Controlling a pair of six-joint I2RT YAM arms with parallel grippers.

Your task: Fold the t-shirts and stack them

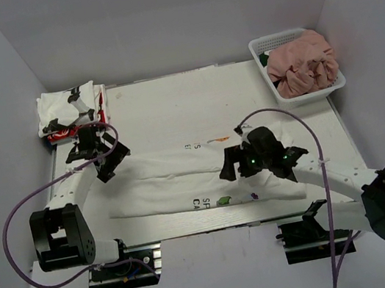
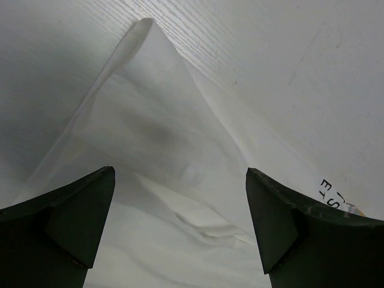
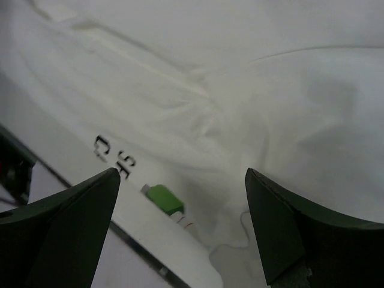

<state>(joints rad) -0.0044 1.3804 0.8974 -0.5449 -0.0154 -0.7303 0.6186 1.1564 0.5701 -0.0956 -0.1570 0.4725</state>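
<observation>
On your table (image 1: pixel 170 103), the white shirt (image 1: pixel 169 181) lies part-folded across the near middle; a pink shirt (image 1: pixel 301 61) lies in the basket (image 1: pixel 272 39) far right, and a folded stack (image 1: pixel 71 109) sits far left. Your left gripper (image 2: pixel 180 180) and right gripper (image 3: pixel 180 180) both gape wide, empty, over the white shirt.

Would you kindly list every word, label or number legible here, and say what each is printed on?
"CA": black print on the large white t-shirt, near edge, top view; the line above it reads "SP".
"C": same shirt, right wrist view, beside a green patch; the following letters are blurred.
"ET": same shirt, left wrist view, cut off at the frame edge.
Nothing else carries readable text.
</observation>
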